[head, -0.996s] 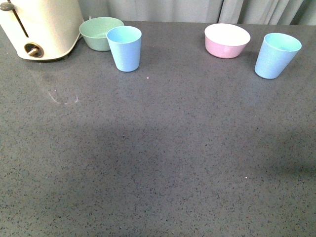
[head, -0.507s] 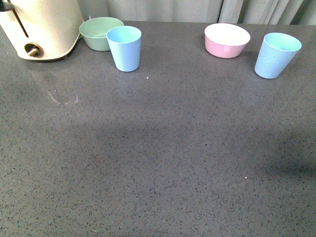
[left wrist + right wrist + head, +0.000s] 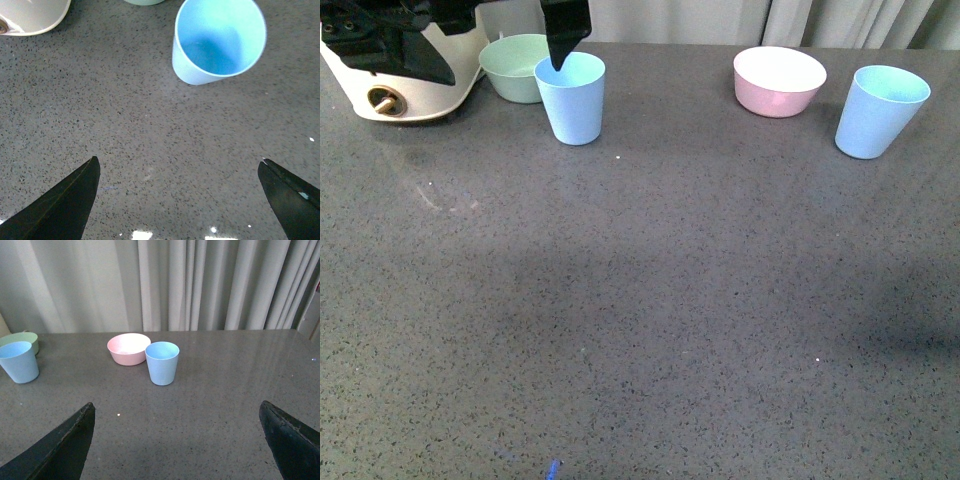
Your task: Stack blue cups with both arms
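Two light blue cups stand upright on the grey counter. The left cup (image 3: 572,100) is in front of the green bowl, and the right cup (image 3: 880,112) is at the far right. My left arm has come in at the top left, with one of its fingers (image 3: 565,35) just above the left cup's rim. In the left wrist view the left gripper (image 3: 179,161) is open and empty, and the left cup (image 3: 218,42) lies ahead of it, apart. My right gripper (image 3: 176,405) is open and empty, well short of the right cup (image 3: 162,362). The left cup (image 3: 19,361) also shows there.
A green bowl (image 3: 515,65) sits just behind the left cup, beside a cream appliance (image 3: 410,95) at the back left. A pink bowl (image 3: 779,82) sits left of the right cup. Grey curtains hang behind the counter's back edge.
My left arm has entered the front view at the top left, above the appliance and the left cup. The cups and bowls have not moved.
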You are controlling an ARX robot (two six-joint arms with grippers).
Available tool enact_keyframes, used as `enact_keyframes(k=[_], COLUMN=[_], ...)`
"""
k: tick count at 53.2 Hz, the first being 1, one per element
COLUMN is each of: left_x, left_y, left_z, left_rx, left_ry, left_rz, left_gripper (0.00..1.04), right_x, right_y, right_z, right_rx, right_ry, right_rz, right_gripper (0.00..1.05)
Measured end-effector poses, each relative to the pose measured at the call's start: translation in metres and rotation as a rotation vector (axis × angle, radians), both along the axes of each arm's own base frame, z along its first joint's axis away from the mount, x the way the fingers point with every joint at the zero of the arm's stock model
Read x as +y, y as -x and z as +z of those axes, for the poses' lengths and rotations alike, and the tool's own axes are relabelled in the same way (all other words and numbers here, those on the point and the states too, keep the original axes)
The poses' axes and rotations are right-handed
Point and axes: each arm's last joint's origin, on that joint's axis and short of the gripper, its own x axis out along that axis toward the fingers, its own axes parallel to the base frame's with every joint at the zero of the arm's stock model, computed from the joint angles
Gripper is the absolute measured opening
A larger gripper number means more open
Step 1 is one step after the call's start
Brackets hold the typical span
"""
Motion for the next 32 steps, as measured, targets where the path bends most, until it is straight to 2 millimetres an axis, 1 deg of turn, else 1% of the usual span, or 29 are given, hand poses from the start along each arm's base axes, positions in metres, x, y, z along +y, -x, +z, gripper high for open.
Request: enact_keyframes(k=[6, 12, 21, 32], left_x=[-0.004, -0.008, -0.015, -0.017], left_y=[-0.014, -0.027, -0.045, -0.062], left_z=[-0.009, -0.013, -0.014, -0.016], left_rx=[0.028, 0.042, 0.051, 0.061], left_ry=[-0.018, -0.022, -0.013, -0.022], left_rz=[0.024, 0.04, 0.066, 0.101], left_gripper=[0.96, 0.96, 0.96, 0.96], right_x=[0.0, 0.0, 0.0, 0.0], right_y=[0.0, 0.0, 0.0, 0.0], right_z=[0.0, 0.0, 0.0, 0.0], right_rx=[0.0, 0.0, 0.0, 0.0], right_ry=[0.0, 0.0, 0.0, 0.0], right_rz=[0.0, 0.0, 0.0, 0.0], right_gripper=[0.96, 0.96, 0.96, 0.96])
